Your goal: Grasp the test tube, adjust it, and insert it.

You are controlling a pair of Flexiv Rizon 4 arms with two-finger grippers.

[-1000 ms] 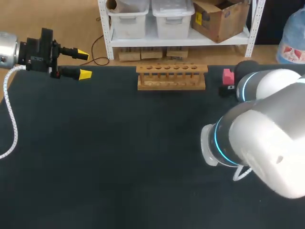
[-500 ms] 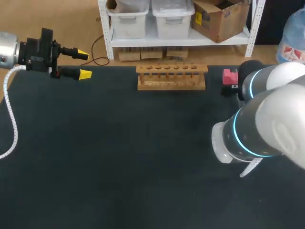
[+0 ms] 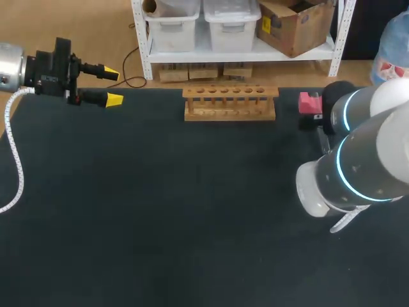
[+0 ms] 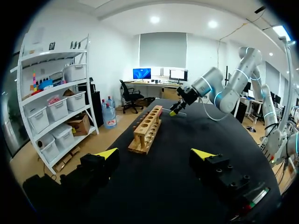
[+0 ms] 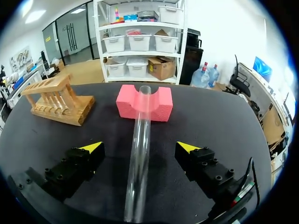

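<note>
Nearest to us, our right arm has drawn back toward its own side of the black table over the last second. Its big elbow joint, well to the near right of the wooden test tube rack, now sits farther right than before, and more of the table shows beside it. The head view hides this arm's gripper behind the arm itself.

From the wrist, the right gripper stands wide open. Its fingers leave clear gaps on either side of the test tube and touch nothing. The tube lies lengthwise between them, running away from the gripper, with its far open end resting in the groove of the pink foam block. That block sits just off the rack's right end, apart from it.

Farthest off, well to the left of the rack at the table's back edge, our left gripper has not moved. It too is wide open and holds nothing, its yellow tips pointing toward the rack, which stands ahead of it in its own wrist view.
</note>
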